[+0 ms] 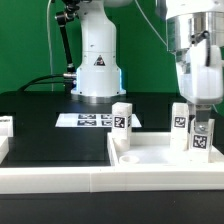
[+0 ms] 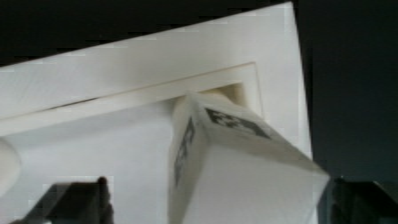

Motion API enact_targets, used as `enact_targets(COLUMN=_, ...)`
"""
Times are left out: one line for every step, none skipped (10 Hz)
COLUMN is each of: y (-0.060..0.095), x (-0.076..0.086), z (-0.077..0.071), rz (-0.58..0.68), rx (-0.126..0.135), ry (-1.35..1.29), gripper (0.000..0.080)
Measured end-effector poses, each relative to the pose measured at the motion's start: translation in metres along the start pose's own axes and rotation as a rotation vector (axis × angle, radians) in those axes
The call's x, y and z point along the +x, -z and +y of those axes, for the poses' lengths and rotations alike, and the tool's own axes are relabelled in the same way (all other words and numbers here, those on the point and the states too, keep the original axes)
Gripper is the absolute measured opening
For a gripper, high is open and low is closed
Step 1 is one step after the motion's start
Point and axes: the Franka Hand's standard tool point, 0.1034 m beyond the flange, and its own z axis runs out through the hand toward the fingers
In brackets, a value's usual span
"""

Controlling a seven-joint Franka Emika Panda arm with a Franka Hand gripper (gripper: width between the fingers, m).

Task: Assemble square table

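One leg [image 1: 199, 137] sits between the open jaws at the frame's right, in the tabletop [image 1: 150, 157] corner; a slight tilt could, I judge, jam its seating.

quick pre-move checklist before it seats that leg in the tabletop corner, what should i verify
1. Leg held in pincer: no, the leg stands upright between the open fingers.
2. Leg in the tabletop corner: ok, the wrist view shows the leg tip at the rimmed corner.
3. Leg actually entering its hole: cannot tell, the contact is hidden.
4. Neighbouring legs clear: ok, one standing leg is well apart, another stands close behind.
5. Tabletop lying flat: ok.
6. Marker board unobstructed: no, a standing leg hides part of it.
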Motion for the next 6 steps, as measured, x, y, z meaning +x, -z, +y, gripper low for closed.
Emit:
enact_targets(y=0.0003, x=-0.002, z=-0.0017, rz=-0.001, rx=0.002, ry=0.085, gripper=0.0634)
enact_targets(y=0.0001, x=-0.0048, z=-0.0031, rz=0.001, rx=0.015, ry=0.098, gripper=0.0647)
enact_targets(y=-0.0001, x=-0.004, z=-0.0032, rz=0.003, rx=0.014, ry=0.203, gripper=0.0649)
enact_targets(y=-0.0001, x=-0.003, z=-0.0035, rz=0.004, rx=0.014, ry=0.278, gripper=0.0649)
enact_targets(y=-0.0004, x=-0.0028, z=-0.0027, rz=0.007, rx=0.005, ry=0.379, gripper=0.0649)
enact_targets(y=0.0002, x=-0.0016, z=-0.0026, rz=0.008, rx=-0.021, ry=0.502, gripper=0.0649)
